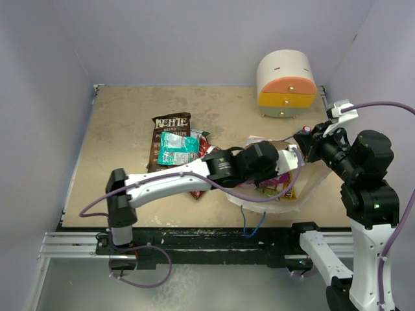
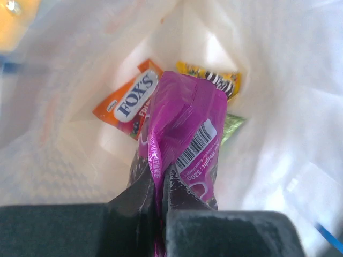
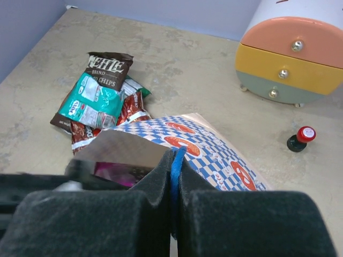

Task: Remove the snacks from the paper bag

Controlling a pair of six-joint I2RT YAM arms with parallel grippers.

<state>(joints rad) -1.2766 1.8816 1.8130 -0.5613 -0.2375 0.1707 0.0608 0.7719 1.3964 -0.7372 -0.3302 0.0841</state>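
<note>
Left tool [image 2: 161, 184] pinches the magenta packet [image 2: 185, 120] by one edge; it may slip. Right tool [image 3: 174, 187] clamps the paper bag [image 3: 214, 155] handle [image 3: 177, 159], which might tear.

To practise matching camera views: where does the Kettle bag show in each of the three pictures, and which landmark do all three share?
Top external: Kettle bag lies left of centre, its lower part under a teal packet.
Left wrist: not in it; this view looks inside the paper bag.
Right wrist: Kettle bag at upper left, with the teal packet overlapping it.
Shared landmark: the paper bag, seen in all three views.
</note>
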